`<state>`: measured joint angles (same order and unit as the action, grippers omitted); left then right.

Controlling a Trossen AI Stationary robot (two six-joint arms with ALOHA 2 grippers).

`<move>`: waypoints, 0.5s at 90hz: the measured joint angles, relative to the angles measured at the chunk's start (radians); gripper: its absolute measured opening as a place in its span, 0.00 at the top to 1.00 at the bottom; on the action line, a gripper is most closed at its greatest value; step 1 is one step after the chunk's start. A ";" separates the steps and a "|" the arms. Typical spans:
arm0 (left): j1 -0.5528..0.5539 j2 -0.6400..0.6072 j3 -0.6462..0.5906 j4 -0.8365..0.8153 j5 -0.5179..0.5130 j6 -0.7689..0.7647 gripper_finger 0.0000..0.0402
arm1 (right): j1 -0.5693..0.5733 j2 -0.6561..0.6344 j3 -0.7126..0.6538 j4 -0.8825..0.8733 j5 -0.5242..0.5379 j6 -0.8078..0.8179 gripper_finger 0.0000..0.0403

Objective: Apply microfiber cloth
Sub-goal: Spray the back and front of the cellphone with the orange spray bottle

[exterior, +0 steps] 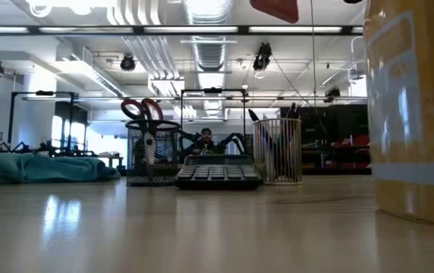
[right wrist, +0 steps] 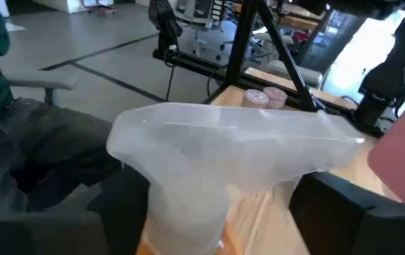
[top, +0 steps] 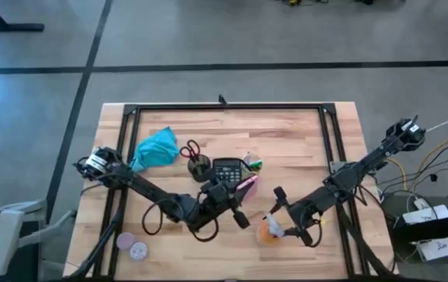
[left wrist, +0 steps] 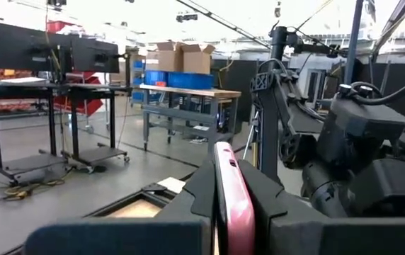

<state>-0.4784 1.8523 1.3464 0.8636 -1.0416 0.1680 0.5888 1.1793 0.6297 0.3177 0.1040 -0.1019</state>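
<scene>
Microfiber cloth lies bunched on the table at about 10 o'clock from the black calculator, apart from both grippers and untouched. Left gripper, at the calculator's 5 o'clock, is clamped on a flat pink object; right gripper, further toward 4 o'clock, holds the orange spray bottle by its white head. Judgement: free the left gripper first, then approach the cloth from above at its thickest fold, so the pinch gathers fabric.
</scene>
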 joint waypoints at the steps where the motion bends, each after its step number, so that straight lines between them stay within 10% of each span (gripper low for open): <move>1: 0.000 0.000 0.000 0.000 0.000 0.003 0.97 | 0.000 0.000 0.000 -0.001 0.000 0.000 0.47; 11: 0.006 0.000 0.000 0.002 0.000 0.021 0.97 | 0.000 0.000 0.001 -0.026 0.011 -0.014 0.62; 29: 0.026 -0.006 0.000 0.002 0.004 0.092 0.97 | 0.000 0.000 0.001 -0.049 0.018 -0.031 0.62; 45: 0.019 -0.049 0.000 -0.079 0.006 0.126 0.97 | -0.005 -0.002 0.002 -0.047 0.062 0.044 0.39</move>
<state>-0.4591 1.8035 1.3460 0.7851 -1.0358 0.2940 0.5842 1.1778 0.6321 0.2706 0.1662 -0.0577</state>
